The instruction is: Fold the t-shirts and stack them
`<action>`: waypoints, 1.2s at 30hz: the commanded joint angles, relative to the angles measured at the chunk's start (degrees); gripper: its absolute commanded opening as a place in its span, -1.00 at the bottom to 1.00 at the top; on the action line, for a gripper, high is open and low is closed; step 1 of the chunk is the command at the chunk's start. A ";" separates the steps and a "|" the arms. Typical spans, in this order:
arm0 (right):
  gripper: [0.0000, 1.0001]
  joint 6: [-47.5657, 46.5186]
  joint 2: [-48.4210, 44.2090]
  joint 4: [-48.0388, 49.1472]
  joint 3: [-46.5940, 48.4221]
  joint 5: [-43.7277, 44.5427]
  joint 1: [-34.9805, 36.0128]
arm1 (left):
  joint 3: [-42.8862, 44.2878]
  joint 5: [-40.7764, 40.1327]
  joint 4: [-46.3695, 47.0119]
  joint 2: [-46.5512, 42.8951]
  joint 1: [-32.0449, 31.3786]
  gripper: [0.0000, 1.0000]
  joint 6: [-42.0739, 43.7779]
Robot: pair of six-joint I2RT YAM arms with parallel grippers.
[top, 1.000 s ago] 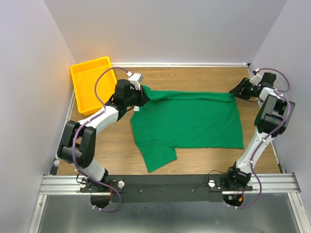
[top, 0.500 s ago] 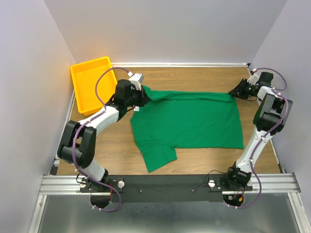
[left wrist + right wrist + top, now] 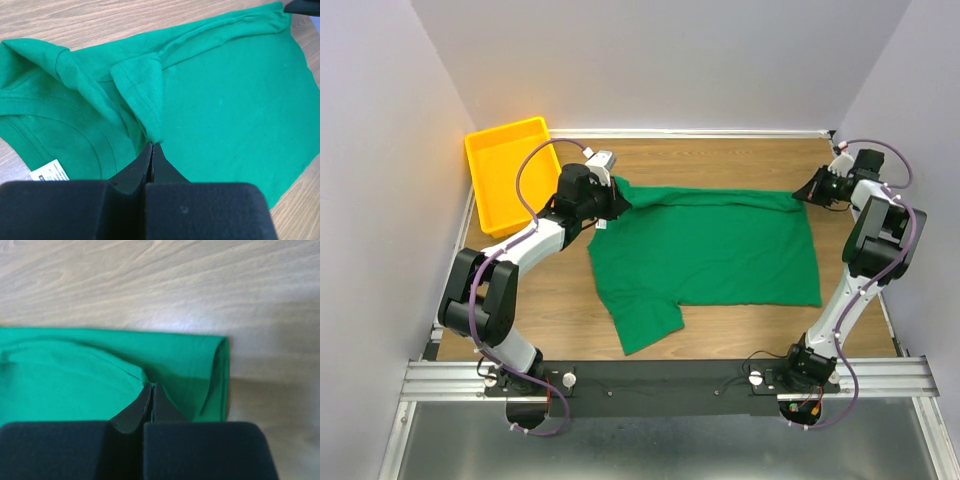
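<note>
A green t-shirt (image 3: 705, 250) lies partly folded across the wooden table, one sleeve (image 3: 645, 322) pointing toward the near edge. My left gripper (image 3: 611, 198) is shut on the t-shirt's far left corner; in the left wrist view a pinched ridge of cloth (image 3: 145, 95) rises from the black fingertips (image 3: 137, 162), with the white neck tag (image 3: 50, 171) at lower left. My right gripper (image 3: 807, 192) is shut on the t-shirt's far right corner, where the folded hem (image 3: 210, 375) bunches just ahead of the closed fingertips (image 3: 135, 412).
A yellow tray (image 3: 506, 172) stands at the far left of the table (image 3: 720, 158), close behind the left arm. White walls enclose the table on three sides. A black rail (image 3: 670, 385) runs along the near edge.
The right gripper was already at the t-shirt's far right corner and has closed on it. The left gripper and the cloth it holds have stayed put.
</note>
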 commanded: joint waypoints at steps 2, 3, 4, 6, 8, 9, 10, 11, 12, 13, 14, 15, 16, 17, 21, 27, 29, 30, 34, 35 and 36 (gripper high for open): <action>-0.99 -6.97 -8.40 -1.20 -5.60 1.38 -1.14 | -1.30 2.34 1.93 -1.57 -0.43 -1.00 0.34; -0.99 -8.03 -10.50 -1.46 -8.48 0.95 -1.41 | -1.47 2.69 1.85 -1.92 -0.43 -1.00 0.61; -0.99 -10.56 -11.66 -1.55 -9.73 1.12 -1.58 | -1.74 2.87 1.85 -1.92 -0.43 -1.00 0.78; -0.99 -13.56 -13.33 -2.69 -12.46 2.69 -1.58 | -2.35 3.83 1.85 -2.36 -0.43 -1.00 1.14; -0.88 -16.81 -15.09 -3.13 -16.15 4.80 -1.58 | -3.05 4.88 1.67 -2.72 -0.43 -1.00 1.40; -0.78 -17.61 -15.53 -3.22 -17.03 7.07 -1.67 | -3.23 5.15 1.58 -2.80 -0.43 -1.00 1.84; -0.68 -19.01 -16.06 -3.31 -18.69 7.96 -1.76 | -3.49 5.42 1.41 -2.89 -0.43 -1.00 1.93; -0.51 -19.54 -16.41 -3.31 -19.32 8.93 -2.02 | -3.76 5.68 0.97 -2.98 -0.43 -1.00 2.10; -0.43 -19.99 -16.50 -3.31 -19.85 11.03 -2.11 | -3.93 5.77 0.62 -3.15 -0.43 -1.00 2.37; -0.30 -20.16 -16.59 -3.31 -20.20 11.83 -2.29 | -4.11 5.77 0.09 -3.42 -0.43 -1.00 2.72; -0.29 -19.90 -16.85 -3.31 -20.20 12.45 -2.64 | -4.29 5.68 -0.09 -3.68 -0.43 -1.00 2.89; -0.29 -19.73 -16.94 -3.31 -20.20 13.33 -2.90 | -4.81 5.60 -0.35 -4.12 -0.43 -1.00 3.16; -0.27 -19.38 -16.85 -3.14 -20.03 13.51 -3.08 | -4.90 5.42 -0.61 -4.38 -0.43 -1.00 3.33; -0.25 -18.68 -16.94 -3.14 -19.51 13.77 -3.43 | -5.42 5.07 -1.31 -4.56 -0.43 -1.00 3.77; -0.04 -17.35 -16.77 -3.14 -18.10 11.76 -3.52 | -6.39 4.28 -2.46 -5.44 -0.43 -1.00 4.30; 0.04 -14.72 -16.59 -3.22 -17.21 7.89 -3.61 | -7.89 3.84 -3.34 -7.11 -0.51 -1.00 5.00; 0.04 -14.37 -16.68 -3.22 -17.48 6.66 -3.61 | -8.07 4.01 -4.13 -7.72 -0.78 -1.00 5.53; 0.04 -14.36 -16.59 -3.22 -17.57 6.39 -3.61 | -8.15 4.19 -4.31 -7.99 -0.87 -1.00 5.71; 0.05 -14.54 -16.76 -3.22 -18.71 5.69 -3.61 | -8.07 4.36 -5.36 -9.04 -1.22 -1.00 5.62; 0.04 -14.71 -16.85 -3.31 -19.23 5.43 -3.61 | -7.89 4.19 -5.80 -9.13 -1.22 -1.00 5.62; 0.04 -14.72 -16.94 -3.31 -19.41 5.08 -3.61 | -7.72 4.28 -5.98 -9.04 -1.31 -1.00 5.53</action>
